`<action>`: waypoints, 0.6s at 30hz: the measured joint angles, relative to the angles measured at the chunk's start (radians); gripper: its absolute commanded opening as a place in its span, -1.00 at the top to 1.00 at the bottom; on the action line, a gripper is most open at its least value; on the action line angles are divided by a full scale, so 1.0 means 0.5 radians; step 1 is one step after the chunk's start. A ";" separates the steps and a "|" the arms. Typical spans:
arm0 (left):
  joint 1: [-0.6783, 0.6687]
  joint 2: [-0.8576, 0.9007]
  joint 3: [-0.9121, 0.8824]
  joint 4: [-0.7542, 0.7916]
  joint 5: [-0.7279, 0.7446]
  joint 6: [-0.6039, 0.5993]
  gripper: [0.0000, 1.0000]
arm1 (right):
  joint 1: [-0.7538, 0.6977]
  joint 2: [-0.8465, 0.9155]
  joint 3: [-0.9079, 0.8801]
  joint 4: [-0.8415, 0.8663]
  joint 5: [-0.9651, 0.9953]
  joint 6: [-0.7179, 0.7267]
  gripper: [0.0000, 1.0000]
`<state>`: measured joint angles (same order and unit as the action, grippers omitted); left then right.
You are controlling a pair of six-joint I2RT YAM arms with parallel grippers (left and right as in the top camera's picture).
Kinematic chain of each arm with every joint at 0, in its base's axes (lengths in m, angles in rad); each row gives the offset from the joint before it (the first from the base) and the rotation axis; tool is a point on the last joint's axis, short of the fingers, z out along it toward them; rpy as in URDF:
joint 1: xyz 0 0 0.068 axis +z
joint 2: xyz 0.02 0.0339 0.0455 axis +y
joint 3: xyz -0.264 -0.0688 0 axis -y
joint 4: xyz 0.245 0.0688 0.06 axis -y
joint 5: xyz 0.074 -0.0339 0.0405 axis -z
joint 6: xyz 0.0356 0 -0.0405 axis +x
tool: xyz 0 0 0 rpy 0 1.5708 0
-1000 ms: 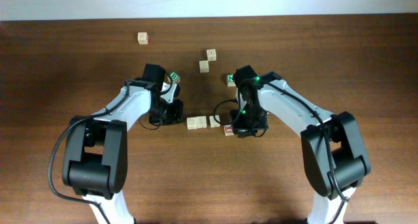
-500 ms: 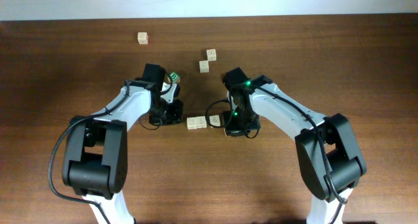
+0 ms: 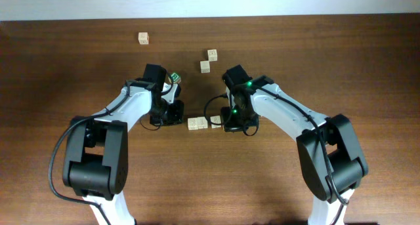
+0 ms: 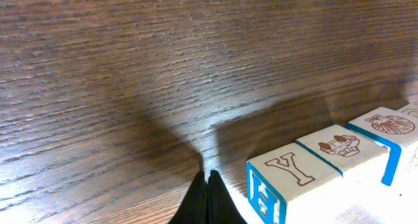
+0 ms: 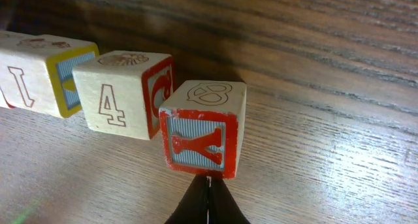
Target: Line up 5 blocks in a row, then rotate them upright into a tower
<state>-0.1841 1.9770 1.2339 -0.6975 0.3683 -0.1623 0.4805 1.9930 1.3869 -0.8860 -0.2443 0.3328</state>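
Right pincer (image 5: pixel 208 201): shut tight, nothing is held; its tip is set right at the red Y block (image 5: pixel 202 129).
Change: the arm is seen further left than a moment ago, and the block is pushed close beside the 4 block (image 5: pixel 124 93) (a turn seems started).
Left pincer (image 4: pixel 208 198): shut, empty, beside the blue Y block (image 4: pixel 290 178).
Blocks: little pale wooden cubes, with painted edges and ridged letter faces.
Table (image 3: pixel 367 67): dark, grainy wood.
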 measured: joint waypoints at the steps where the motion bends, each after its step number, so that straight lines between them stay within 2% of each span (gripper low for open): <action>1: 0.000 0.000 0.000 0.000 0.000 0.000 1.00 | 0.000 0.000 0.000 0.008 0.000 0.000 0.90; 18: 0.000 0.000 0.000 0.000 0.000 0.000 1.00 | 0.000 0.000 0.005 0.029 -0.018 -0.081 0.92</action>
<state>-0.1841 1.9770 1.2339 -0.6975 0.3683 -0.1623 0.4805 1.9930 1.3891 -0.8715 -0.2531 0.2924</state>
